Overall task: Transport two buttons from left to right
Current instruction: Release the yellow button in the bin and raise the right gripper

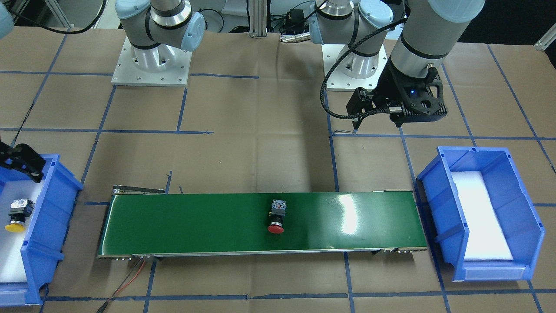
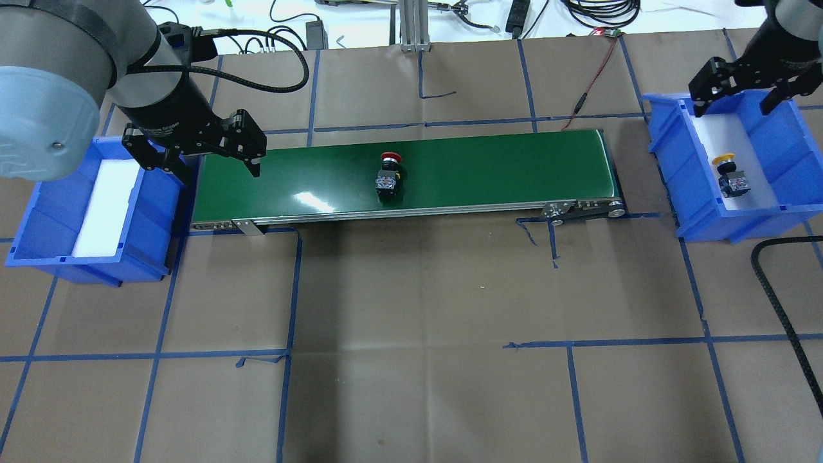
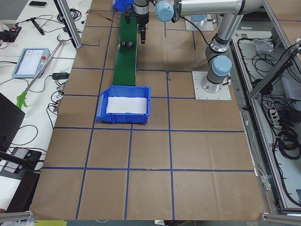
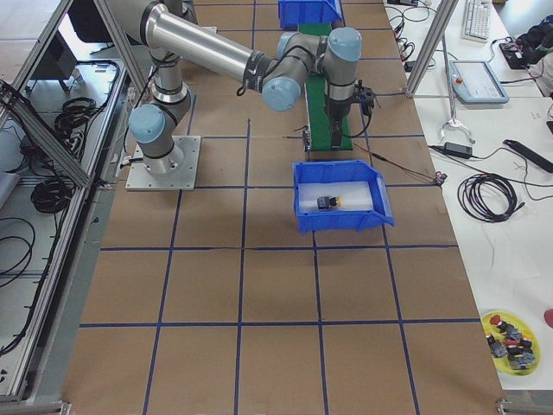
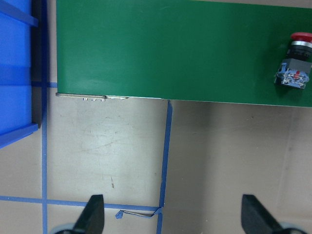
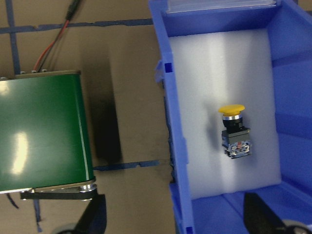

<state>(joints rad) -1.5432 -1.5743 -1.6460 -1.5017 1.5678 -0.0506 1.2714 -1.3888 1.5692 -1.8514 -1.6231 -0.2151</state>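
Overhead view. The red-capped button is shown lying on its side at the middle of the green conveyor belt, cap toward 12 o'clock. The yellow-capped button is seen on white foam inside the blue bin at 3 o'clock of the belt. The left pincer is held released, jaws spread, above the belt's 9 o'clock end. The right pincer is likewise released, at 12 o'clock of the yellow-capped button, above the bin.
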